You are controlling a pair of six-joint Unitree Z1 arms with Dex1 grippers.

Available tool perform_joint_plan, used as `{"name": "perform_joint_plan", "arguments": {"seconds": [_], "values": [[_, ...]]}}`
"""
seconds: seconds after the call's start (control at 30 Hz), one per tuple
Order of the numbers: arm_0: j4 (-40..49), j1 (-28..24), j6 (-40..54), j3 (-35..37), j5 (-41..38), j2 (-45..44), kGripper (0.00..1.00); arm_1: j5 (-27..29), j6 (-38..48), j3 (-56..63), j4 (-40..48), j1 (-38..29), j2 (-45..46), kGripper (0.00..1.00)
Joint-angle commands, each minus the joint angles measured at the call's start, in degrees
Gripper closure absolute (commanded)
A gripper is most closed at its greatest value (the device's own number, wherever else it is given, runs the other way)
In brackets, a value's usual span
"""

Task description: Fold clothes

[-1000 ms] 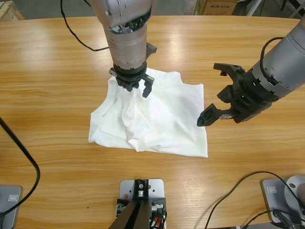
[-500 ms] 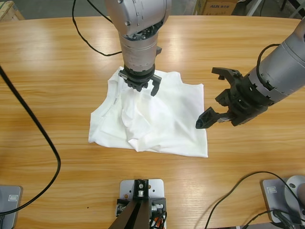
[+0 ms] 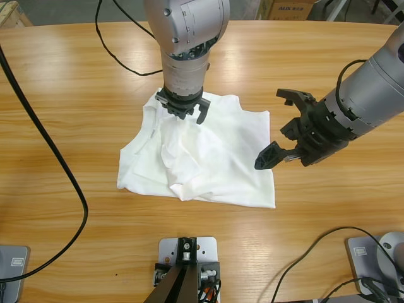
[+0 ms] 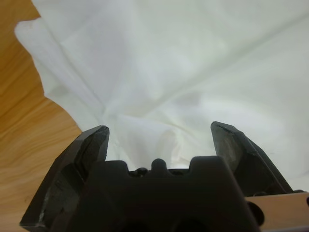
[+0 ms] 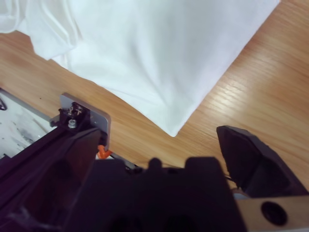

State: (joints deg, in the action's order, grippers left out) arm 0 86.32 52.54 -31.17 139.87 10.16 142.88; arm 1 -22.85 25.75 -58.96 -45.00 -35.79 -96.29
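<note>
Since the earlier frames, we saw the left arm shift rightward and toward the table's far side, so the left gripper sat over the shirt's far edge rather than farther in over the cloth. Right gripper had edged left, its lower jaw tip now at the shirt's right edge. Black cable on the left had swung further in across the table.

Shirt lay crumpled near the table's middle, roughly a slanted four-sided patch. We noted its long axis running left-right, slightly tilted: near-left corner to right side. The far edge rose to a peak under the left gripper; the near-right corner pointed toward the table's near edge. A bunched ridge of folds ran from the far edge down toward the near side, left of centre. We could not tell which way the neck pointed. The shirt itself looked unchanged in outline.

Left gripper: jaws apart, nothing between them; the left wrist view showed white cloth spread just beyond both tips and bare wood to the left. Whether the tips touched the cloth, we could not tell.

Right gripper: jaws wide apart, empty, beside the shirt's right edge. The right wrist view looked past them at the shirt's corner on bare wood.
</note>
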Motion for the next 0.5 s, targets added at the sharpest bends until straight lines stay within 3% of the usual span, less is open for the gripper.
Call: {"name": "perform_joint_plan", "arguments": {"seconds": [0.03, 0.33, 0.43, 0.5], "values": [[8.86, -0.69, -2.77, -4.92, 0.87, 0.91, 0.184, -1.09, -0.86, 2.08, 0.88, 0.37, -0.53, 0.0], [8.79, -0.67, -4.48, -8.21, 0.74, -0.83, 0.211, -1.14, -0.86, 2.13, 0.88, 0.37, -0.36, 0.0], [8.78, -0.69, -4.46, -8.21, 0.74, -0.76, 0.399, -1.14, -0.86, 2.18, 0.88, 0.37, -0.27, 0.0], [8.78, -0.67, -4.42, -8.21, 0.83, -0.67, 0.647, -1.14, -0.82, 2.18, 0.88, 0.37, -0.3, 0.0]]}}
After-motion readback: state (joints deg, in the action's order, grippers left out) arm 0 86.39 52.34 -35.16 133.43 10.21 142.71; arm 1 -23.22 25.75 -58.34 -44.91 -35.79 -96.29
